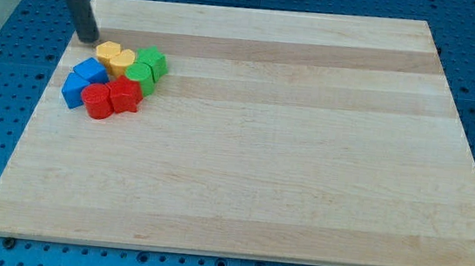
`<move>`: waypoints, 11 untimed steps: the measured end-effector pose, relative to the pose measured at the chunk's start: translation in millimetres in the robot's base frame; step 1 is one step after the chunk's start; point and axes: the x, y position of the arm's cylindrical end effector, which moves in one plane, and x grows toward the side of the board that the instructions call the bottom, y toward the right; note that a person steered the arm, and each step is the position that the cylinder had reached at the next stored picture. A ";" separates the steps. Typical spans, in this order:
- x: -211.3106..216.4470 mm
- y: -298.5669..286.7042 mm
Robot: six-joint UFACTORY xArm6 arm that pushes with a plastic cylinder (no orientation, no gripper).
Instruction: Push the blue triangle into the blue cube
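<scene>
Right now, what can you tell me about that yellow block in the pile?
The yellow block looks like a heart shape lying flat, with two rounded lobes, smooth and matte like painted wood or plastic. It sits at the top of the cluster near the board's upper left corner. A green block is against its right side, and a blue block sits close at its lower left. My tip is just above and left of it, not touching.

Yellow block [115, 55], two green blocks [147, 67], two red blocks [111, 98], wooden board [305, 157].
</scene>
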 end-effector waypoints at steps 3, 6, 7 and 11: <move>107.2 -17.6; 157.1 13.6; 133.1 25.2; 77.4 41.2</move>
